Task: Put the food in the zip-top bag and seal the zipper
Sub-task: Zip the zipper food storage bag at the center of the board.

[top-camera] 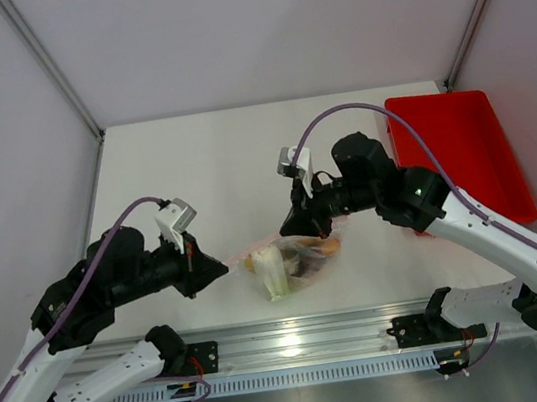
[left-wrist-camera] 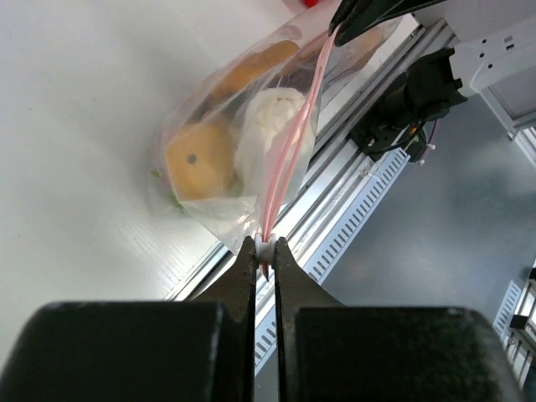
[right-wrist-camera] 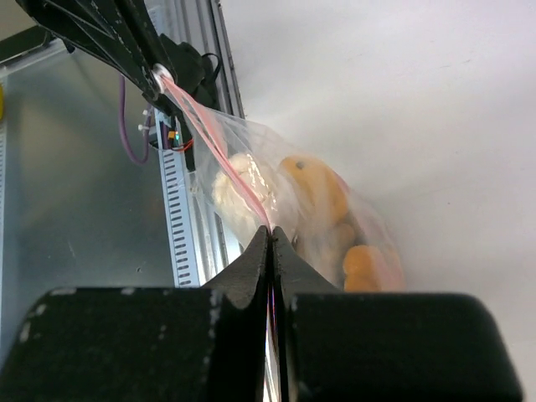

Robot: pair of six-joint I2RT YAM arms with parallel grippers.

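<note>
So in the top view the zip-top bag (top-camera: pixel 302 255) sat at about 6 o'clock on the table (top-camera: pixel 203 170), right by the near edge next to the metal rail (top-camera: pixel 299 338). The food was inside it. From the left wrist view I could make out a blunt orange-yellow piece with a dark spot, the pale leek (left-wrist-camera: pixel 268 126) and an orange piece (left-wrist-camera: pixel 251 71) behind the plastic. The rest was too smeared by the crinkles to name.

The left end effector (top-camera: pixel 224 265) was at the bag's 9 o'clock and clenched tight on the end of the zipper (top-camera: pixel 253 249). Its own camera showed the fingers pinched together on the pink strip, with a little white bit squeezed between the tips. The right end effector (top-camera: pixel 283 231) was at roughly 11 o'clock of the bag and was also clamped on the zipper, further along the same strip. That left the pink line stretched taut between the two tips, with the bag hanging off it.

Between the pinches the strip looked like two thin lines running close together, so I couldn't tell if that stretch was pressed shut.

The red tray (top-camera: pixel 463 152) was off at 2 o'clock, well apart from all this.
</note>
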